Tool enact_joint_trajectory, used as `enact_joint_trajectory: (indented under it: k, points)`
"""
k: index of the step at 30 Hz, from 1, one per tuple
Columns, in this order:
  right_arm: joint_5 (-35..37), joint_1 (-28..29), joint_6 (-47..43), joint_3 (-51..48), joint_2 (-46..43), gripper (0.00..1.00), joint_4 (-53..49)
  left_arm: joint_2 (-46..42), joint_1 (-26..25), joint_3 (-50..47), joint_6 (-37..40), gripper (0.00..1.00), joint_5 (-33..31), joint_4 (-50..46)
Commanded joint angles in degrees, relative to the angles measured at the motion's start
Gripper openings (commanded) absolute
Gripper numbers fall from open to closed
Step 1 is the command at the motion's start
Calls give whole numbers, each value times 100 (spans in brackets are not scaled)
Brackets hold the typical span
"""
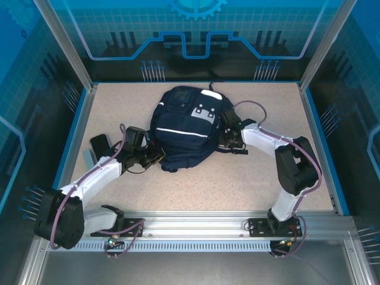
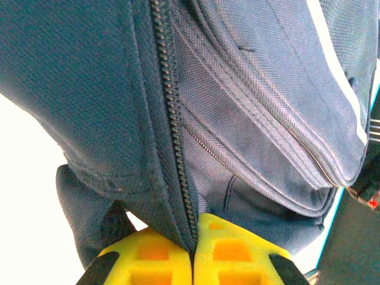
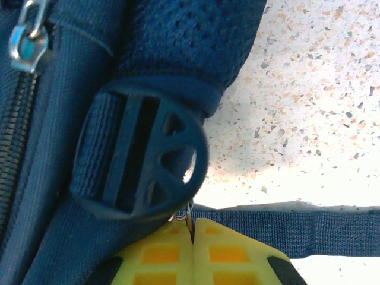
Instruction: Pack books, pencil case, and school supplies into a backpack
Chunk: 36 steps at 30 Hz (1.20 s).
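Observation:
The navy backpack (image 1: 187,127) lies flat in the middle of the table, its white stripe across the front. My left gripper (image 1: 155,155) is at its lower left edge. In the left wrist view the yellow fingers (image 2: 194,252) are shut on a fold of backpack fabric (image 2: 107,89) along a line of zipper teeth (image 2: 172,119). My right gripper (image 1: 228,135) is at the bag's right side. There its fingers (image 3: 192,237) are shut on a small metal zipper pull (image 3: 190,215), just below a round black buckle (image 3: 139,157). The books, pencil case and school supplies are out of view.
A small black object (image 1: 100,144) and a grey-blue one (image 1: 89,159) lie left of my left arm; what they are I cannot tell. A navy strap (image 3: 297,228) runs across the speckled tabletop (image 3: 309,89). Blue walls edge the table (image 1: 196,184).

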Motion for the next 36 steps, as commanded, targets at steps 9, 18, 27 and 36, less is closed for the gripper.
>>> enact_joint_trajectory:
  k: [9, 18, 27, 36]
  points:
    - [216, -373, -639, 42, -612, 19, -257, -710, -139, 72, 675, 61, 578, -128]
    - [-906, -596, -824, -471, -1714, 63, -110, -372, -673, 651, 1380, 81, 200, 140]
    - [-1306, -618, -518, 382, -745, 53, -38, 1408, -1254, 2222, 1750, 72, -625, -32]
    - [-787, -658, -684, 1742, 710, 38, -493, 3020, -1288, 3612, 1769, 59, -2341, -553]
